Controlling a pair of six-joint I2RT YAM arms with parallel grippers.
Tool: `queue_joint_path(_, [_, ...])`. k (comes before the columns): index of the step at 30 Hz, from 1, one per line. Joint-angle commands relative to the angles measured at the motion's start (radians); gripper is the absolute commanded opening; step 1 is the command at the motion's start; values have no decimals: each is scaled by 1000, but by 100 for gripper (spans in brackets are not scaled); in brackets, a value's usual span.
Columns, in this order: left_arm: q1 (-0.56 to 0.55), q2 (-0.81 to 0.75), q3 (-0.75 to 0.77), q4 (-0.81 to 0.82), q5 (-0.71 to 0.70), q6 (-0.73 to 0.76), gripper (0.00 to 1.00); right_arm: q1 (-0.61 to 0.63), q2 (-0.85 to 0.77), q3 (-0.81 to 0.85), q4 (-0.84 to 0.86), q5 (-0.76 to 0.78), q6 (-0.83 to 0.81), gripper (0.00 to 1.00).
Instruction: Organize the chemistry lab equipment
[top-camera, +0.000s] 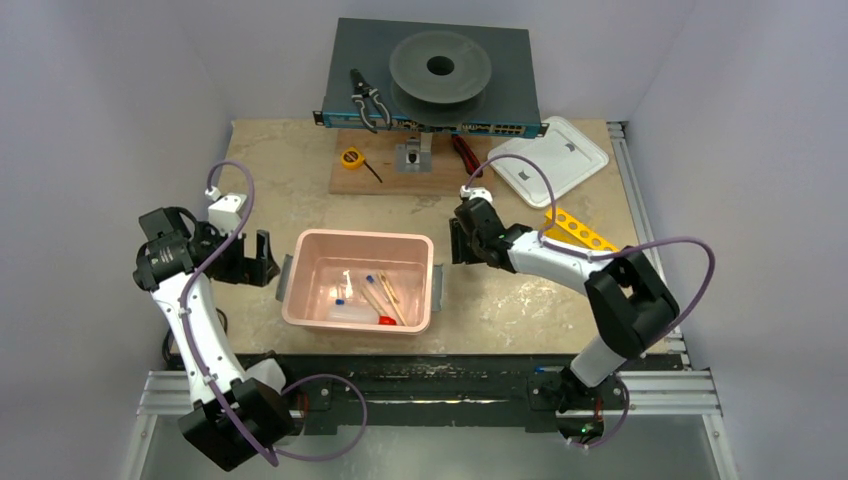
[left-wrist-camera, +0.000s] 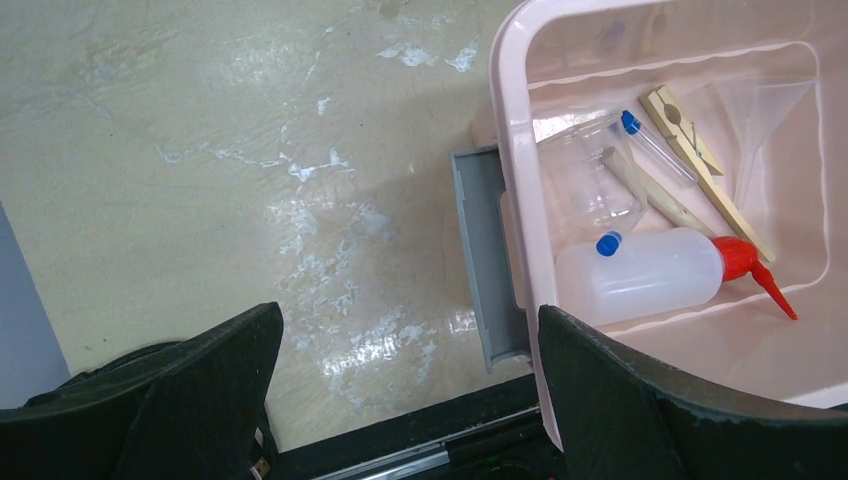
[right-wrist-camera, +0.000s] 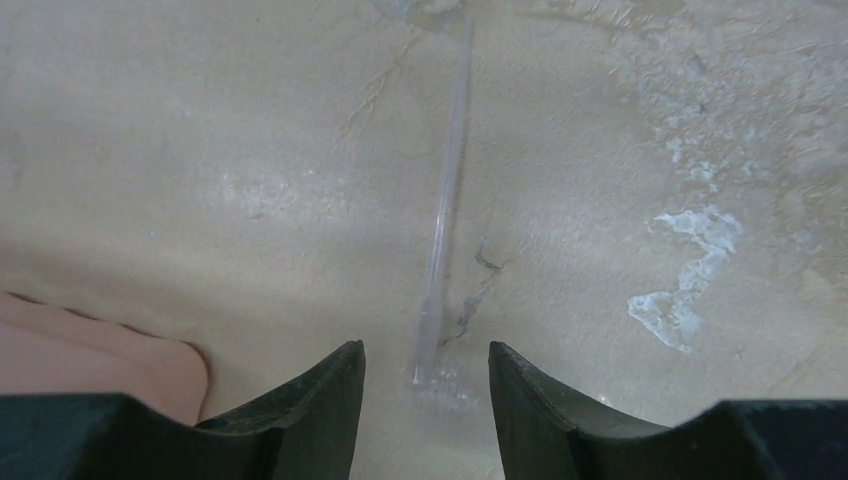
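Note:
A pink bin (top-camera: 306, 243) stands mid-table. In it lie a translucent squeeze bottle (left-wrist-camera: 640, 275) with a red cap (left-wrist-camera: 738, 257), blue-capped clear tubes (left-wrist-camera: 655, 148), wooden sticks (left-wrist-camera: 700, 165) and a small clear dish (left-wrist-camera: 588, 180). My left gripper (left-wrist-camera: 408, 330) is open and empty, just left of the bin (left-wrist-camera: 515, 120), beside its grey handle (left-wrist-camera: 485, 260). My right gripper (right-wrist-camera: 425, 352) is open and low over the table, right of the bin. A thin clear tube (right-wrist-camera: 445, 200) lies on the table, its near end between the fingertips. Both grippers show in the top view, left (top-camera: 255, 258) and right (top-camera: 458, 243).
At the back stand a dark box with a grey spool (top-camera: 440, 66) and pliers (top-camera: 366, 100). A wooden board (top-camera: 385, 178) carries a yellow tape measure (top-camera: 351, 157). A red-handled tool (top-camera: 464, 152), a white lid (top-camera: 548, 158) and a yellow holed strip (top-camera: 578, 229) lie at the right.

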Motion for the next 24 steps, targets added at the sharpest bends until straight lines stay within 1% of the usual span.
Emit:
queue_joint_path(1, [4,-11,-7,41,-13,28,99,3,52,32,74,-3,17,48])
queue_joint_path(5, [4,-16,-16,55,-23,29,99,3,99,42,75,49,16,44])
queue_joint_path(9, [3,-15,-39,80,-45,40,99,3,133,41,80,74,10,34])
queue_joint_path(11, [1,-15,-51,94,-60,44,99,2,141,31,88,78,12,23])
queue_joint_path(13, [2,-14,-65,104,-70,50,99,3,144,20,94,83,15,10])
queue_joint_path(15, [-2,-13,-74,109,-75,58,99,4,137,9,95,86,18,1])
queue_joint_path(19, [-29,-13,-106,132,-100,61,99,3,76,-8,80,91,18,0])
queue_joint_path(22, [-67,-15,-137,148,-127,59,99,3,-19,-17,60,70,2,0])
queue_joint_path(24, [-82,-19,-148,153,-129,54,99,3,-108,-22,50,30,-31,0])
